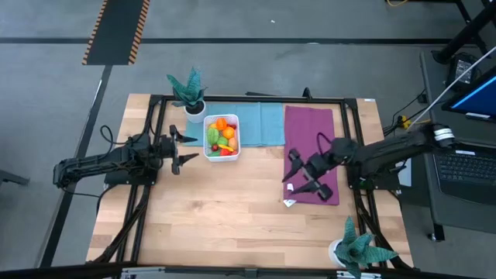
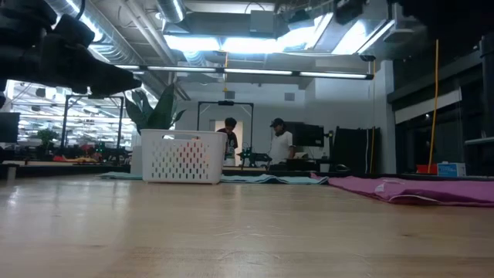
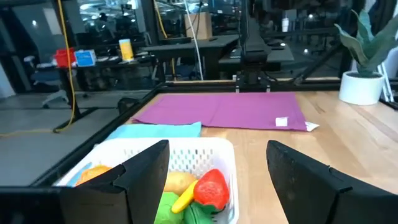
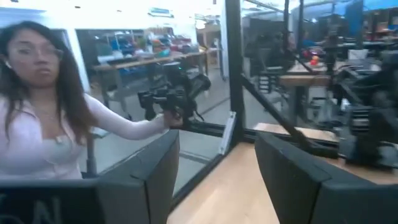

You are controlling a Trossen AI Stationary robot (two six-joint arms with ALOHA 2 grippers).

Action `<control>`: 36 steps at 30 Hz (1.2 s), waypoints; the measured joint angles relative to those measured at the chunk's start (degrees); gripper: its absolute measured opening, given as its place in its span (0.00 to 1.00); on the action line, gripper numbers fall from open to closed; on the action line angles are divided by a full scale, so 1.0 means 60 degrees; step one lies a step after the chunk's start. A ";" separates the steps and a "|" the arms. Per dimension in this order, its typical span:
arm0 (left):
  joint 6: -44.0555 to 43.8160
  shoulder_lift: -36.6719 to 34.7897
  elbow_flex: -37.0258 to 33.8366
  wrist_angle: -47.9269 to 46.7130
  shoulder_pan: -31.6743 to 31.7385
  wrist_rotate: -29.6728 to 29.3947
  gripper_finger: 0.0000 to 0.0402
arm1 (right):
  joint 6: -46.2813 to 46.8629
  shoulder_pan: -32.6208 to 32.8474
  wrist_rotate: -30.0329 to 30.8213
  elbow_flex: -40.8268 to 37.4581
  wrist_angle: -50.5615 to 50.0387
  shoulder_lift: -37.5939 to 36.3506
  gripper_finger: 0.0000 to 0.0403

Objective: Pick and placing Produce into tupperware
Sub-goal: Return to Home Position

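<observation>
The tupperware (image 1: 222, 137) is a small white perforated container standing on the teal cloth near the table's far side; it also shows in the low view (image 2: 182, 157) and the left wrist view (image 3: 205, 154). The produce (image 1: 222, 136) fills it: orange, yellow, green and red pieces, with green pieces nearest the left wrist camera. My left gripper (image 1: 182, 148) is open, raised just left of the container, holding nothing. My right gripper (image 1: 301, 176) is open above the magenta cloth, holding nothing.
A magenta cloth (image 1: 310, 153) lies right of the teal cloth (image 1: 260, 124). Teal-leaved potted plants stand at the far left (image 1: 190, 94) and the near right corner (image 1: 355, 249). A person (image 4: 46, 106) shows beyond the table in the right wrist view. Bare wood (image 1: 225, 213) spans the near half.
</observation>
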 joint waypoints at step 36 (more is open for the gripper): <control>-0.0164 0.0001 -0.0004 -0.0032 0.0006 -0.0241 0.65 | -0.2418 0.0255 0.2229 -0.4710 -0.4022 -0.8925 0.53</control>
